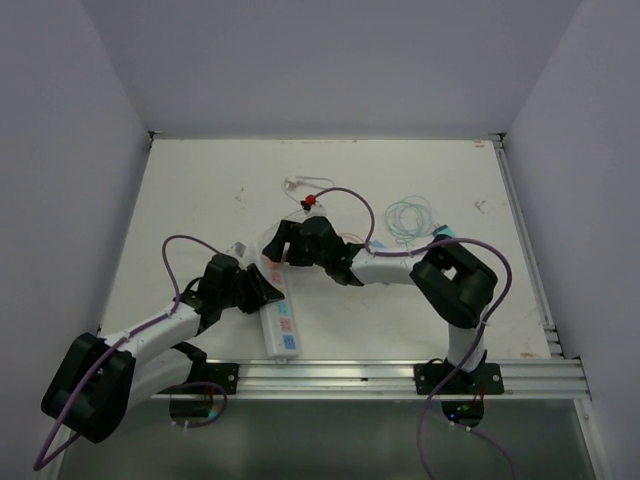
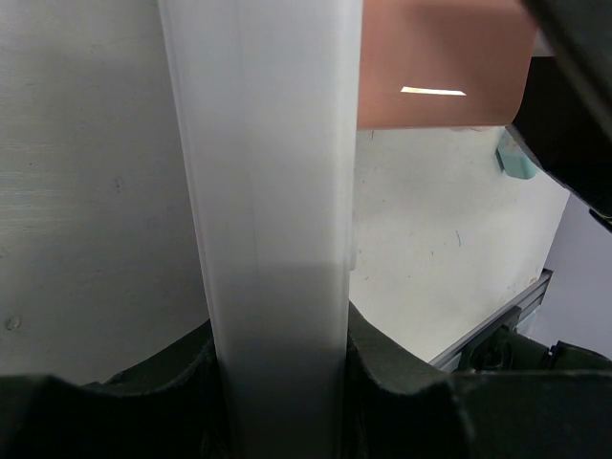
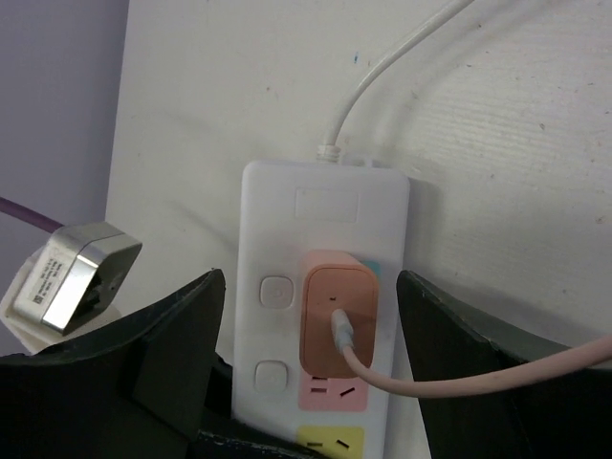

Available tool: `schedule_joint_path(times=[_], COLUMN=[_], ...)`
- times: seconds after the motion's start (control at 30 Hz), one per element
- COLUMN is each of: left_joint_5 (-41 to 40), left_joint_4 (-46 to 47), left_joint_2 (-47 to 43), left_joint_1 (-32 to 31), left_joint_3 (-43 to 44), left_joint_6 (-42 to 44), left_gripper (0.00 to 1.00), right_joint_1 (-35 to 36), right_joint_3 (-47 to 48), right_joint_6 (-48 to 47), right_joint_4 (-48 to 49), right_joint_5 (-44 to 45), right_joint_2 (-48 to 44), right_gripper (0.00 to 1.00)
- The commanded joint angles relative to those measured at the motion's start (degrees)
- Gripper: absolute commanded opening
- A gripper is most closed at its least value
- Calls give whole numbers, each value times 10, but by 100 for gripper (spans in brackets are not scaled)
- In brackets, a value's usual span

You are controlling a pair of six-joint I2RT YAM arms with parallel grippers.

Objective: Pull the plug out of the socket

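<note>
The socket is a long white power strip [image 1: 281, 325] with coloured outlet faces, lying on the table. In the right wrist view the socket [image 3: 277, 220] carries a salmon-pink plug [image 3: 338, 316] with a pale pink cable, seated in its top outlet. My right gripper [image 3: 311, 330] is open, its fingers either side of the strip, apart from the plug. My left gripper [image 2: 279, 373] is shut on the side of the socket [image 2: 268, 191]. The plug also shows in the left wrist view [image 2: 440, 67].
A white cord [image 3: 382, 76] runs from the strip's far end. A coiled pale blue cable [image 1: 410, 215] lies behind. A metal rail [image 1: 400, 375] lines the near edge, and white walls enclose the table.
</note>
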Motion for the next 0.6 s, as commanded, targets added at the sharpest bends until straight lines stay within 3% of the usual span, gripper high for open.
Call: schedule_joint_path(times=[0.0,0.27,0.37,0.47,0.57], left_joint_5=[2,-9,-17,-23,-33], left_joint_4=[4,5,6,5,-4], left_joint_2=[8,-3,-6,-12,-20], left_joint_1=[2,2,2,2,2], left_joint_3=[11,6,1,-3,-9], left_joint_6=[30,10,-1,-12,-22], left_gripper=[0,0,0,0,0], right_joint_1=[0,-1,-3,-10,-18], right_joint_3=[23,-13,-40,-49,-63], right_joint_6=[2,14,22,28,29], right_joint_4=[23,47,74,84,95], right_joint_5=[2,-11,-16,-26,-28], right_joint_2=[16,6,-5,-16,-31], right_gripper=[72,38,13,2,0])
